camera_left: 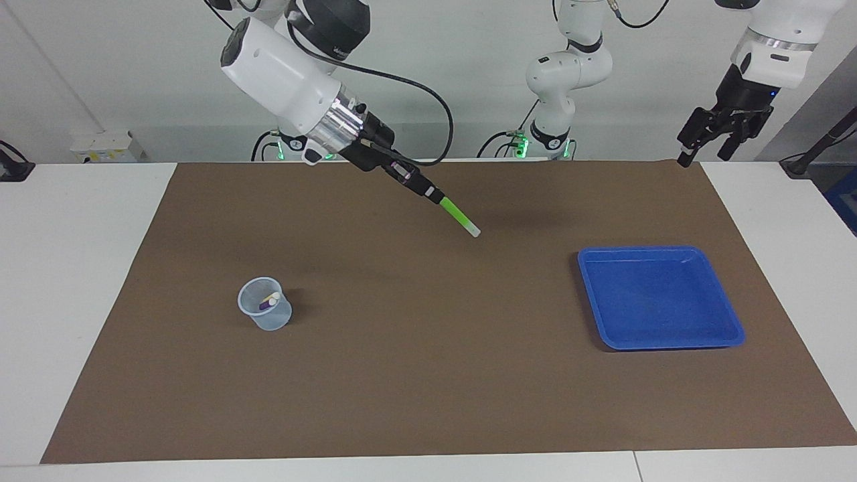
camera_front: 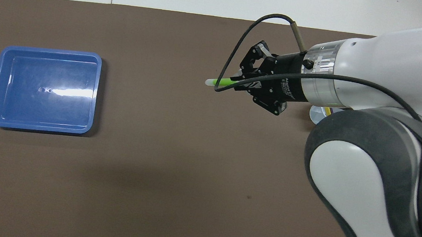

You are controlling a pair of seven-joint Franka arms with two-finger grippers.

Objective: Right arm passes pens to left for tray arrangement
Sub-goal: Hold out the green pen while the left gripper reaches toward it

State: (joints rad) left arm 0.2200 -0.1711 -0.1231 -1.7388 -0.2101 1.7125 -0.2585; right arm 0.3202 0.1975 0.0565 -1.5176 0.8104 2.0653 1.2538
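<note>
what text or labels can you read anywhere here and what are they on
No text here reads clearly.
White lettering on the right gripper body: too small to read.
Pale lettering on the right arm's dark joint cap: blurred, unreadable.
Green pen, blue tray, plastic cup: no markings show.

Facing view: high, across the table, looking back at my two bases along the frame's top. Overhead view: steep, closer, from above my own end. Both share the brown mat, turned half round between them.
</note>
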